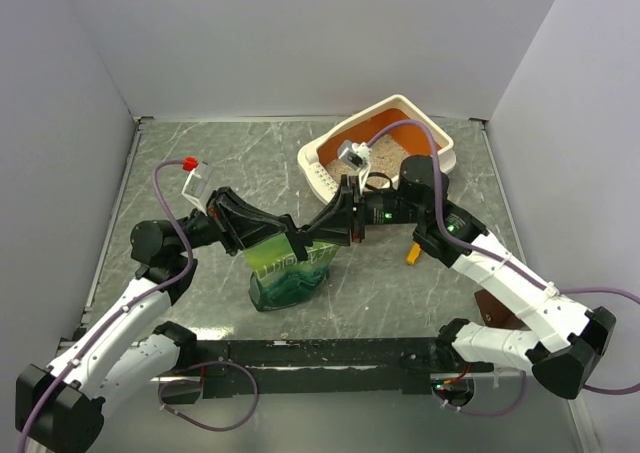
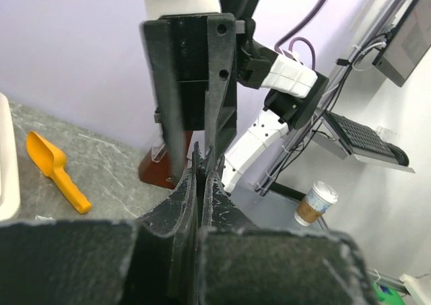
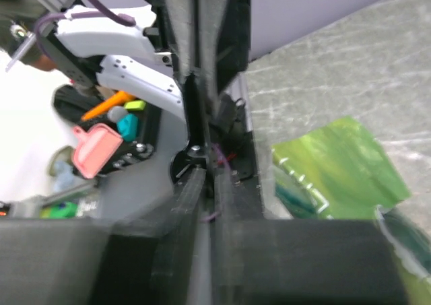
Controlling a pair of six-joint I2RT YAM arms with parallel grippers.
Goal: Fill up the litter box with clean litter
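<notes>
Left gripper [image 1: 293, 241] is pressed shut and right gripper [image 1: 333, 228] is slightly open, tip to tip, on the top edge of the green bag [image 1: 285, 275]. The litter box [image 1: 398, 101], holding clean litter [image 1: 385, 156], is set just behind the right gripper, toward the far right corner of the table [image 1: 240, 153]. An orange scoop [image 1: 413, 254] lies beside the right arm.

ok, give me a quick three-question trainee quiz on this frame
1. True or false: the litter box already holds some litter.
2. The orange scoop lies: A) in the box, B) on the table, C) in a gripper.
3. What stands under the left gripper and right gripper where they meet?
Key: 1 true. 2 B. 3 the green bag.
</notes>
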